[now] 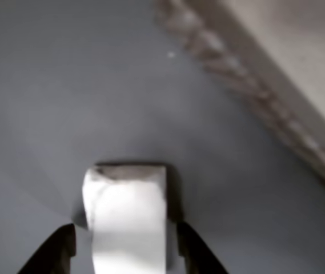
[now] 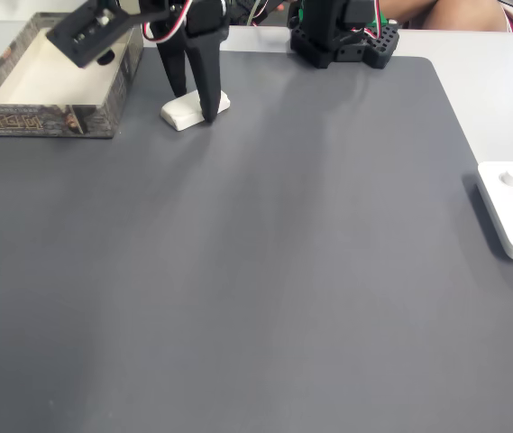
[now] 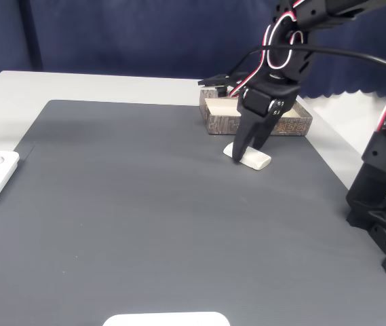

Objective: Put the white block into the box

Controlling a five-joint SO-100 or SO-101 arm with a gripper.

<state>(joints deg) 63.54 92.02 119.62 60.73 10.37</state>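
In a fixed view, the box (image 2: 50, 115) sits just left of the gripper (image 2: 195, 106), whose jaws stand narrowly parted astride the white block (image 2: 188, 113), which lies flat on the grey surface (image 2: 283, 271). The block looks light, stiff and smooth, likely slippery; its two long sides, squarely across the middle, seem the best hold. Whether the fingertips already touch it is unclear.
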